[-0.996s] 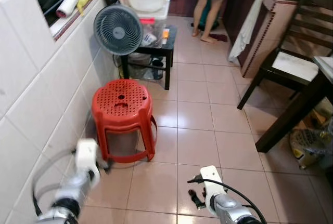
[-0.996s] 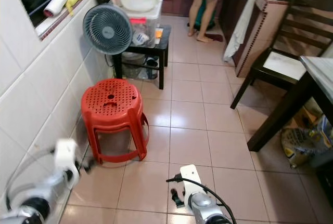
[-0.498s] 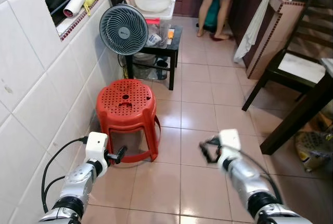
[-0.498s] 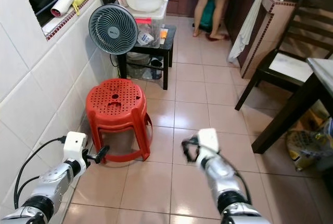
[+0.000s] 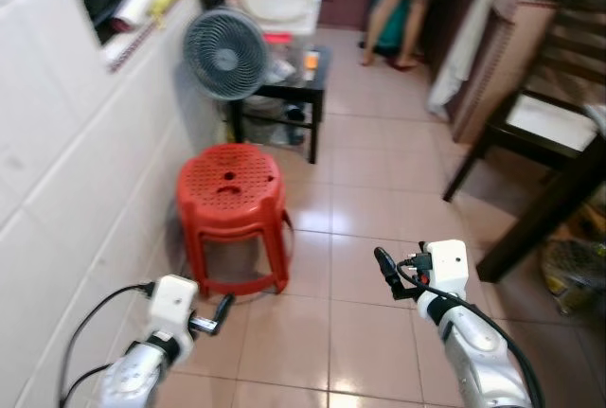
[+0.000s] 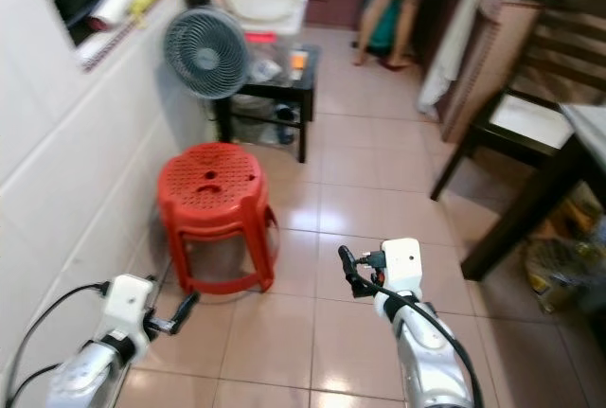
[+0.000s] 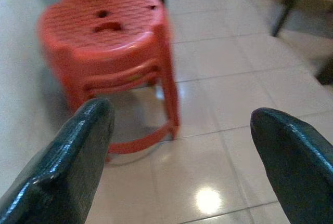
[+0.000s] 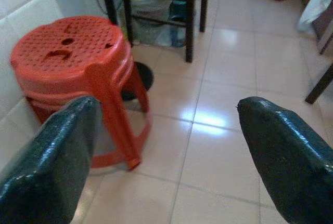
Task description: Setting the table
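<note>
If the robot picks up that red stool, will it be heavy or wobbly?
Probably light: the red stool looks like thin plastic with a holed seat. It seems to be two stools stacked, so the top one might slide off. Its smooth legs could slip in the open left tool.

Two silver, tube-shaped forearms, each ending in a white boxy wrist block. Long black fingers on the left gripper (image 5: pixel 223 311) and right gripper (image 5: pixel 383 263), with dark, glossy, rounded tips (image 7: pixel 78 146). Thin black cables looping beside both wrists.
</note>
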### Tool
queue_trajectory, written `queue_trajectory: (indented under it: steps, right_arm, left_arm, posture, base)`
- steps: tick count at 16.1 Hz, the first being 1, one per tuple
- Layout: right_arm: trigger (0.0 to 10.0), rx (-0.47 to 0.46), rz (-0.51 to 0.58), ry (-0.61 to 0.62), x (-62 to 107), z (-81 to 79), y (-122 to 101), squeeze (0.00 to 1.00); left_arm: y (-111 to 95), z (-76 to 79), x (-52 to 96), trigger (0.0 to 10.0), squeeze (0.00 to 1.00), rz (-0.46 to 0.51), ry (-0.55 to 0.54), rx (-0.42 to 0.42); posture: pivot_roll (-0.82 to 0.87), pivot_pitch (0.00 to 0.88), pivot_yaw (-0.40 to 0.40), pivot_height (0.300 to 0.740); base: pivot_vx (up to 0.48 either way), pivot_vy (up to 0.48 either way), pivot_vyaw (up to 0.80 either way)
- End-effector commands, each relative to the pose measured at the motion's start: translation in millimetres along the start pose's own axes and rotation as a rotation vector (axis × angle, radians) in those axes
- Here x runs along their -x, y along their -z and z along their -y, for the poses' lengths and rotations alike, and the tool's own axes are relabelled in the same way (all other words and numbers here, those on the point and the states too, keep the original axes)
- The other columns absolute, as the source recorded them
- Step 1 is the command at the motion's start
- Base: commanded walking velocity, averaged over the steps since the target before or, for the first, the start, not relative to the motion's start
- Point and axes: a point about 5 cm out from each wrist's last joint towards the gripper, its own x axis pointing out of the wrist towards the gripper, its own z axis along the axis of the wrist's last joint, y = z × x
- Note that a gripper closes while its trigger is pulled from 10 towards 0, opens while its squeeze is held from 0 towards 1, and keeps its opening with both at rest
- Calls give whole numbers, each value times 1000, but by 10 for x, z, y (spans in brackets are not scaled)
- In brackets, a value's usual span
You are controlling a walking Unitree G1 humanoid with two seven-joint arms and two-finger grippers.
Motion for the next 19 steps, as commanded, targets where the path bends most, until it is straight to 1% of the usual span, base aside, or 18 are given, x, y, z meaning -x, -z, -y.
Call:
queue_trajectory:
  steps: [1,2,3,4,5,6,7,8,9,12,13,15,16,17,19]
  right_arm:
    - [10000,9,-9,30,111,-11,34,0]
    - [10000,-2,-14,40,134,-12,51,0]
    - [10000,-28,-26,32,202,-17,75,0]
    - [10000,17,-30,47,240,-14,60,0]
    - [10000,29,-34,44,265,-14,40,0]
    - [10000,4,-32,76,297,36,49,0]
    - [10000,-35,-6,117,345,47,10,0]
    - [10000,-28,1,112,367,34,8,0]
    - [10000,-41,-11,128,386,8,43,0]
    - [10000,-46,-3,165,469,-17,33,0]
    - [10000,-47,-7,171,478,-13,36,0]
    - [10000,-49,-5,205,507,25,21,0]
    - [10000,-47,-5,209,510,29,19,0]
    - [10000,-46,2,214,509,39,0,0]
    - [10000,-59,19,214,494,38,-42,0]
  left_arm:
    - [-168,-147,16,10000,0,62,-62,2]
    - [-166,-163,25,10000,0,62,-78,16]
    - [-177,-173,34,10000,0,48,-114,15]
    - [-225,-138,63,10000,0,41,-138,6]
    - [-272,-108,96,10000,0,37,-157,-15]
    - [-271,-32,102,10000,0,30,-175,-4]
    - [-310,80,55,10000,0,55,-130,-18]
    - [-321,131,35,10000,0,65,-104,-29]
    - [-313,184,21,10000,0,64,-87,-11]
    - [-339,332,20,10000,0,62,-74,-12]
    - [-341,354,22,10000,0,56,-71,-7]
    - [-355,440,19,10000,0,46,-43,-7]
    - [-357,453,17,10000,0,46,-35,-11]
    - [-376,478,26,10000,0,59,-40,-38]
    - [-378,507,54,10000,0,61,-54,-18]
  posture:
    - [-16,0,-48,740]
    - [-14,3,-49,740]
    - [-12,6,-42,740]
    - [-37,0,-37,740]
    - [-41,0,-34,740]
    - [-58,0,-20,740]
    - [-74,0,-9,740]
    - [-92,0,-2,740]
    - [-111,0,7,740]
    - [-168,0,49,740]
    - [-172,0,51,740]
    - [-193,0,65,740]
    - [-194,0,66,740]
    - [-198,0,68,740]
    - [-196,0,59,740]
  base:
    - [0,0,0]
    - [0,0,0]
    - [0,0,0]
    - [0,0,0]
    - [0,0,0]
    - [0,0,0]
    - [0,0,0]
    - [0,0,0]
    - [0,0,0]
    - [0,0,0]
    - [0,0,0]
    - [0,0,-788]
    - [0,0,-788]
    - [0,0,-788]
    - [0,0,-225]
